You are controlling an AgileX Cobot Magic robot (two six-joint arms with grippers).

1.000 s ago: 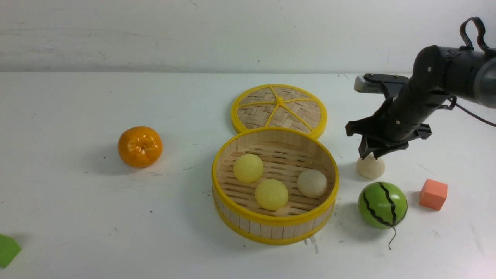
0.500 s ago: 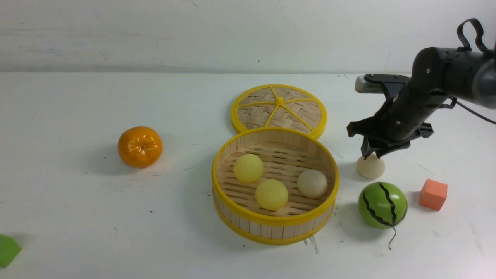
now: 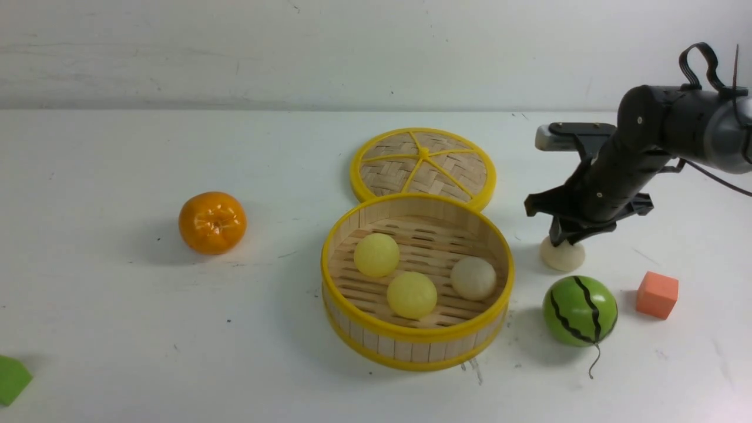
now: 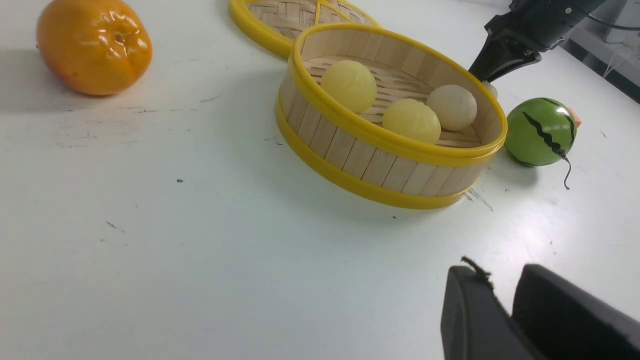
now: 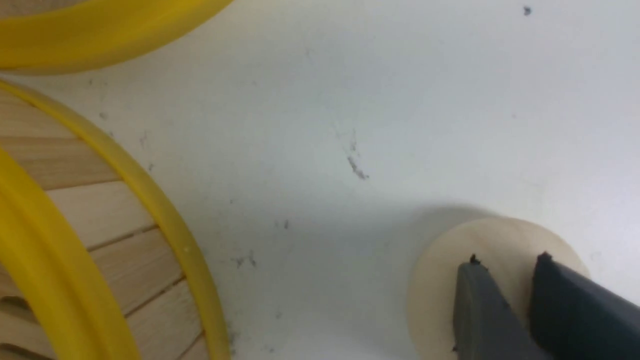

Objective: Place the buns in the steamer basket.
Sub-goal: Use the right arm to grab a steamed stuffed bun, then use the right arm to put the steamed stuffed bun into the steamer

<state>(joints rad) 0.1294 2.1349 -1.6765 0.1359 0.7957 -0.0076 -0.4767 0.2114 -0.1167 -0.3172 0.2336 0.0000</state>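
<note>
The steamer basket [image 3: 417, 336] stands mid-table with three buns in it: two pale yellow buns [image 3: 376, 254] [image 3: 411, 295] and one cream-white bun [image 3: 473, 278]. A second cream bun [image 3: 563, 257] lies on the table to the basket's right. My right gripper [image 3: 564, 239] presses down on its top. In the right wrist view the fingertips [image 5: 472, 280] pinch into this bun [image 5: 440, 280] with only a narrow gap. My left gripper [image 4: 500, 272] hovers over bare table in front of the basket [image 4: 380, 145], jaws slightly apart and empty. It does not show in the front view.
The flat woven lid [image 3: 423, 160] lies just behind the basket. A tangerine [image 3: 212, 222] sits at the left. A green watermelon ball [image 3: 580, 310] and an orange cube [image 3: 657, 294] lie just in front of the right gripper. A green piece [image 3: 10, 379] is at the front-left edge.
My right gripper has sunk onto the cream bun and its fingers have drawn together on it; the bun looks flatter. Everything else is still.
</note>
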